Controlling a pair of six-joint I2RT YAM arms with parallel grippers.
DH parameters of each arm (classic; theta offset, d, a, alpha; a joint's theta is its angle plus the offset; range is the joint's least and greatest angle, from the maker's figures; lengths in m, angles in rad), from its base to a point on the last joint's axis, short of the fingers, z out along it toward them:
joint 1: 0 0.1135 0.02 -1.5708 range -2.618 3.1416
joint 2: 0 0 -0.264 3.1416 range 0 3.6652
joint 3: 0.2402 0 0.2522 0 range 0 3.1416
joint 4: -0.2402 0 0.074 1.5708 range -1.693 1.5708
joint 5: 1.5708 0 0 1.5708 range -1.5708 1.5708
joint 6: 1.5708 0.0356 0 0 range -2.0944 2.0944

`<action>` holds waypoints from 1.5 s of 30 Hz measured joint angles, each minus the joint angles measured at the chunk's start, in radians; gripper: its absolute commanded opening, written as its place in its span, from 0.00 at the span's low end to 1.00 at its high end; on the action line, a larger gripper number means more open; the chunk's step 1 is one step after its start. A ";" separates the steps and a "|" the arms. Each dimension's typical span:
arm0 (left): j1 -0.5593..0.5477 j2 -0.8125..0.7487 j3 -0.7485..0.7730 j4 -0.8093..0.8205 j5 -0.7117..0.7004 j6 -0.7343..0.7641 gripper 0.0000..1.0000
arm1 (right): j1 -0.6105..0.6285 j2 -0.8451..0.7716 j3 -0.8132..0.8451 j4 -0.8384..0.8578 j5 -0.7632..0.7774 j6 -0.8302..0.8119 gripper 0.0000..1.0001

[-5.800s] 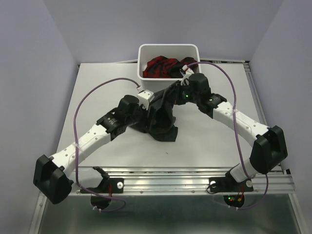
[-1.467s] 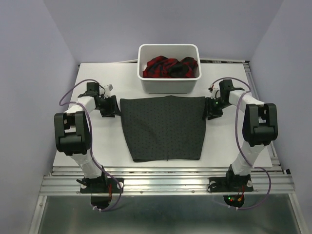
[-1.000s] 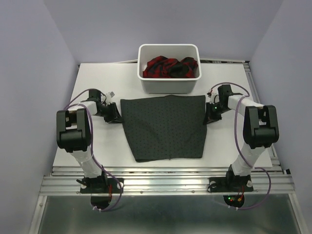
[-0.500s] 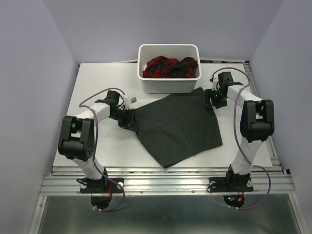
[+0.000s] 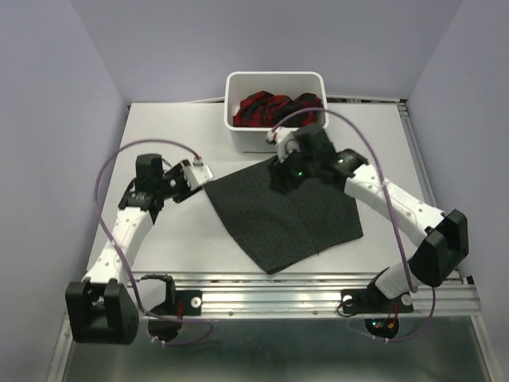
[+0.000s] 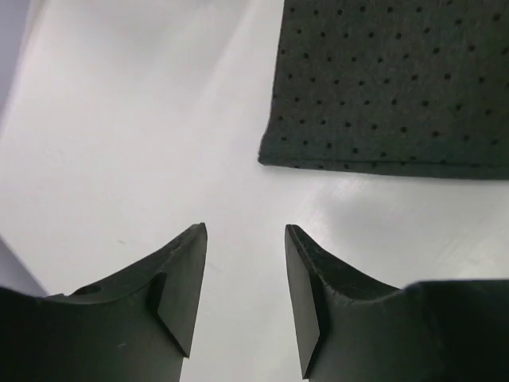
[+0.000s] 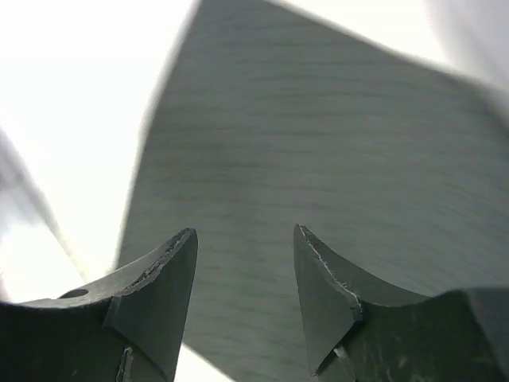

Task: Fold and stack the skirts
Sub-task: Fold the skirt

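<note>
The dark charcoal dotted skirt (image 5: 286, 213) lies flat on the table, turned at an angle. In the left wrist view its corner (image 6: 390, 79) lies on the table ahead of the fingers. My left gripper (image 5: 193, 176) (image 6: 245, 231) hovers just left of that corner, open and empty. My right gripper (image 5: 280, 173) (image 7: 245, 232) hangs over the skirt's far edge, open with nothing between the fingers; the cloth (image 7: 318, 159) below it is blurred. The red-and-navy plaid skirt (image 5: 266, 109) lies bunched in the white tub (image 5: 274, 77).
The tub stands at the table's far middle, close behind the right gripper. A metal rail (image 5: 270, 290) runs along the near edge by the arm bases. Purple walls close in on both sides.
My left gripper has let go of the skirt's left corner and drawn back to the left. My right gripper has swung left from the far right corner to above the skirt's far edge.
</note>
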 measured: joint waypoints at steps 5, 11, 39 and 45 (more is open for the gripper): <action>0.008 -0.065 -0.254 0.084 0.057 0.483 0.56 | 0.296 0.099 -0.050 0.022 -0.008 0.037 0.63; 0.069 0.241 -0.129 0.169 0.173 0.528 0.57 | 0.488 0.306 -0.037 0.028 0.045 0.114 0.65; 0.143 0.237 -0.144 0.112 0.272 1.015 0.58 | 0.581 0.299 -0.208 -0.059 0.073 -0.032 0.01; 0.138 0.274 -0.144 -0.021 0.279 1.048 0.58 | 0.581 0.175 -0.291 -0.103 0.087 -0.100 0.01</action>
